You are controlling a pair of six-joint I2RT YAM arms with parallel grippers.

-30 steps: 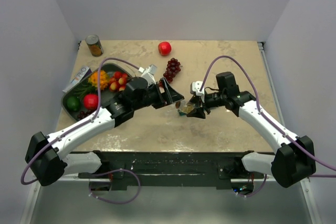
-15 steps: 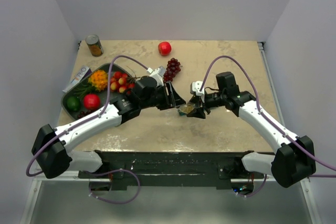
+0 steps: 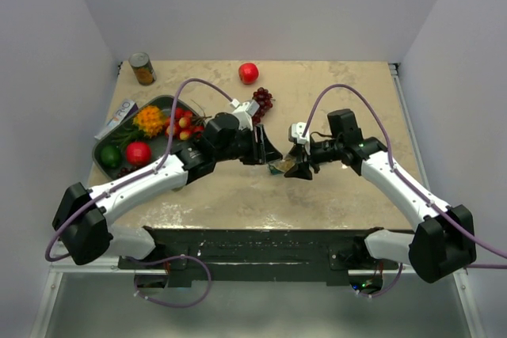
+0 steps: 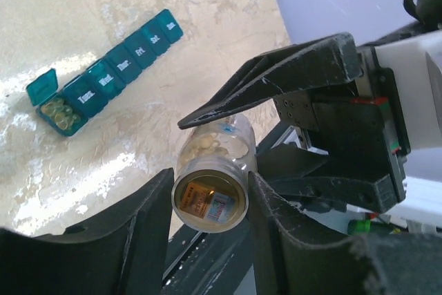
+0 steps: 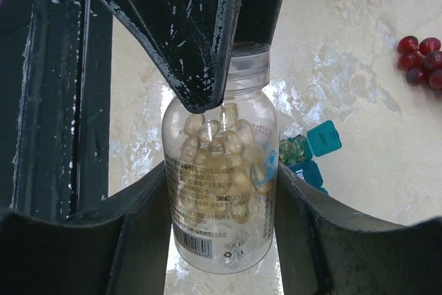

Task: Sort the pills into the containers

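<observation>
My right gripper (image 5: 221, 170) is shut on a clear pill bottle (image 5: 221, 198) full of pale yellow softgels and holds it above the table. My left gripper (image 4: 210, 179) meets it from the other side, its fingers (image 4: 155, 219) pressed on both sides of the bottle's cap (image 4: 210, 202). In the top view the two grippers, left (image 3: 265, 150) and right (image 3: 295, 165), touch at mid-table. The teal pill organiser (image 4: 110, 74) lies on the table below. Its end compartment (image 4: 59, 112) is open with yellow pills in it. It also shows in the right wrist view (image 5: 307, 153).
A dark green fruit tray (image 3: 158, 100) with fruit sits at the left, a blue-white box (image 3: 117, 116) beside it. A tin can (image 3: 142, 68) stands at the back left and a red apple (image 3: 249, 73) at the back. Dark grapes (image 3: 261, 103) lie behind the left gripper.
My left arm has swung right, toward the bottle, and its gripper now sits round the cap. The right arm and the bottle have hardly moved.
</observation>
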